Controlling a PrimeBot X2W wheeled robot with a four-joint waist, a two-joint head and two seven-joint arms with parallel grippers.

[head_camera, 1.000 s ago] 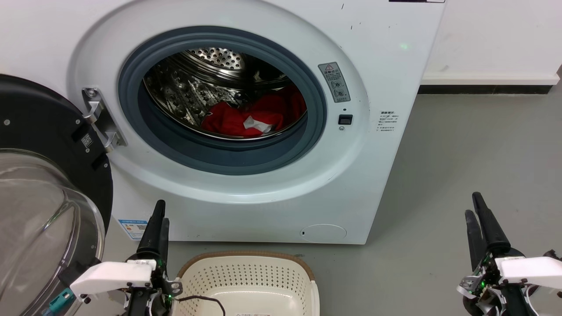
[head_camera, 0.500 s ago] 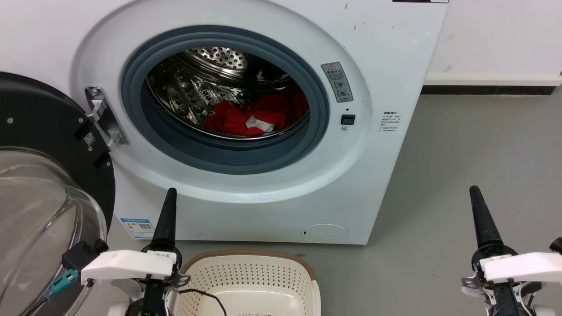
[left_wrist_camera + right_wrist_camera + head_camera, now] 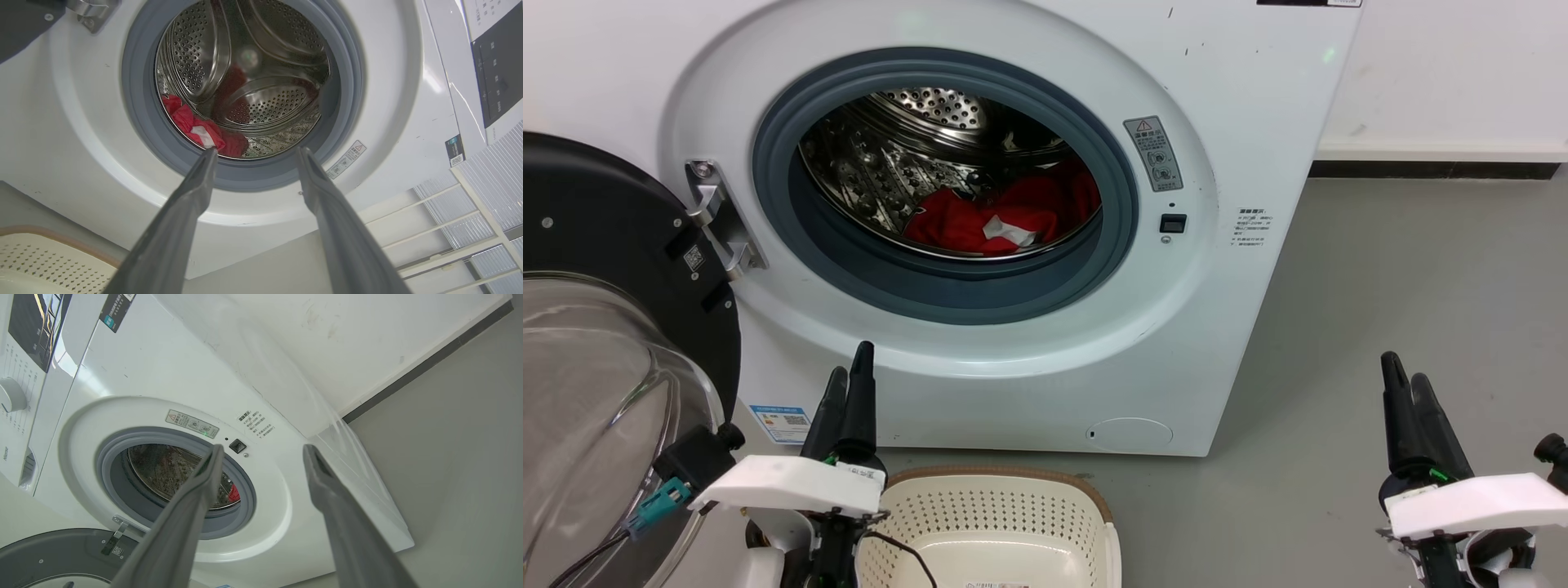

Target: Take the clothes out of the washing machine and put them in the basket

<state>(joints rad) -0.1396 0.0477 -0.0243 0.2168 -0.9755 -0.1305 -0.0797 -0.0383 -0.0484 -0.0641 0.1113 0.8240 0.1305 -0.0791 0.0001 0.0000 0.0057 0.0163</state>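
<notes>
The white washing machine [image 3: 1241,106] stands with its porthole open, grey ring [image 3: 947,290] around a steel drum. Red clothes [image 3: 1013,214] with a white label lie at the drum's bottom right; in the left wrist view the clothes [image 3: 196,126] sit just above my fingertips. The cream basket [image 3: 996,523] rests on the floor below the machine. My left gripper [image 3: 849,376] is open at the basket's left rim, pointing up at the machine front, empty. My right gripper [image 3: 1405,377] is open over the floor at the lower right, empty. Its wrist view shows the machine [image 3: 171,371] from below.
The black-rimmed glass door [image 3: 613,343] hangs open at the left, close beside my left arm. Grey floor [image 3: 1405,269] spreads to the right of the machine, up to a white wall with a dark skirting [image 3: 1437,170].
The left gripper has risen and shifted right toward the machine front. The right gripper has turned, so both of its fingers show again. The head view shifted slightly.
</notes>
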